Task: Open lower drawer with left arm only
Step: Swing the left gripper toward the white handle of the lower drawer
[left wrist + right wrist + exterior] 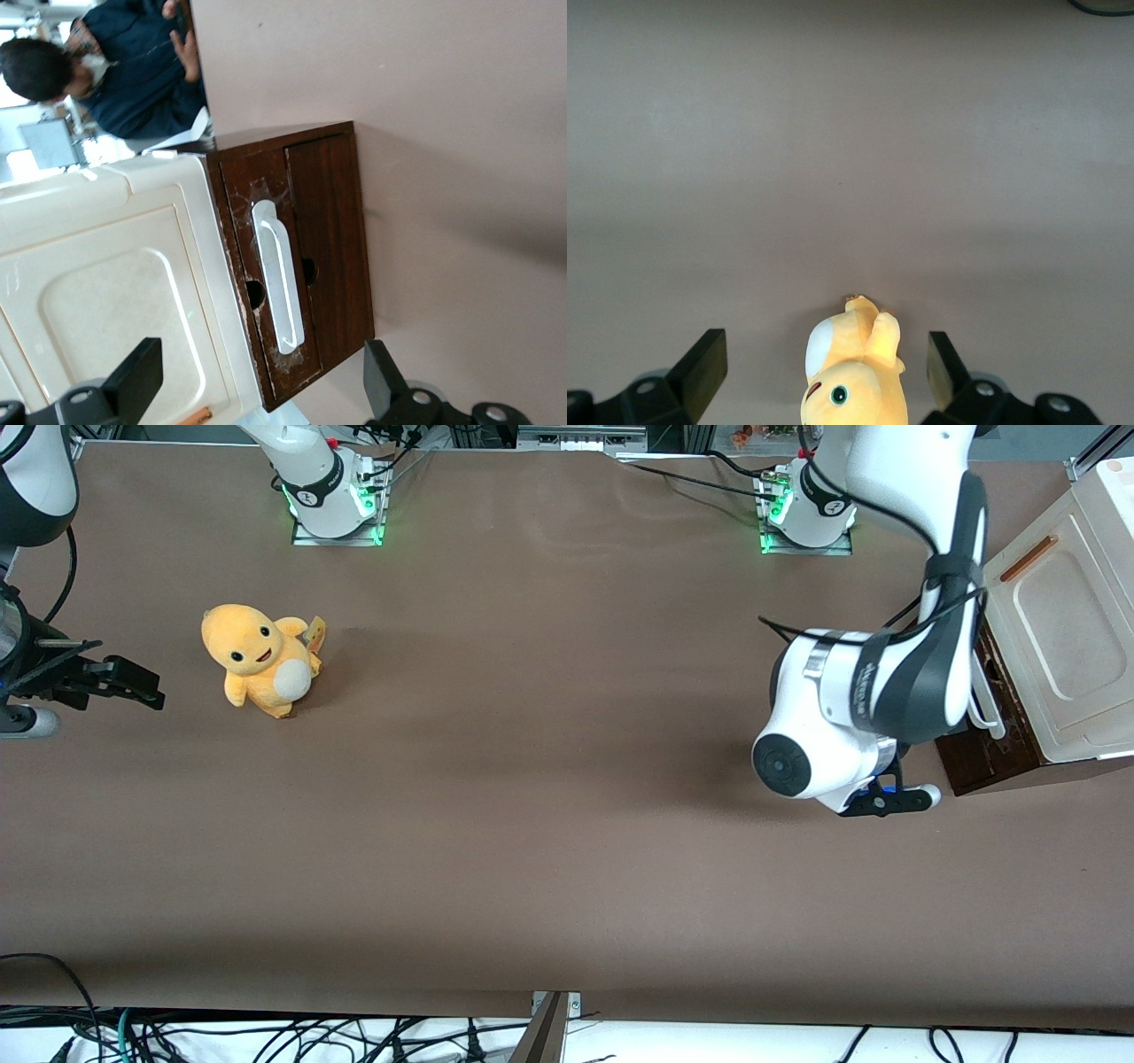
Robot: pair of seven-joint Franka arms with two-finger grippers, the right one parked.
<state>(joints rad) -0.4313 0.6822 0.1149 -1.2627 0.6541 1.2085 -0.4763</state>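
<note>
Left arm's tool faces the closed lower drawer

At the working arm's end of the brown tabletop (pixel 549 797), the left arm (pixel 895 664) hangs in front of the dark wooden cabinet (pixel 332 257). Its tool (pixel 257 390) is spread wide and holds nothing, apart from the lower drawer (pixel 270 292), and the upper drawer's white loop handle (pixel 277 274) is untouched. A yellow plush toy (pixel 259 658) sits toward the parked arm's end.

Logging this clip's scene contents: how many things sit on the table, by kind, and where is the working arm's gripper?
Soft toys: 1, the yellow plush toy
Drawer cabinets: 1, the cabinet with the lower drawer
Total: 2
The left arm's gripper hangs in front of the upper drawer's white handle, fingers open, not touching.
</note>
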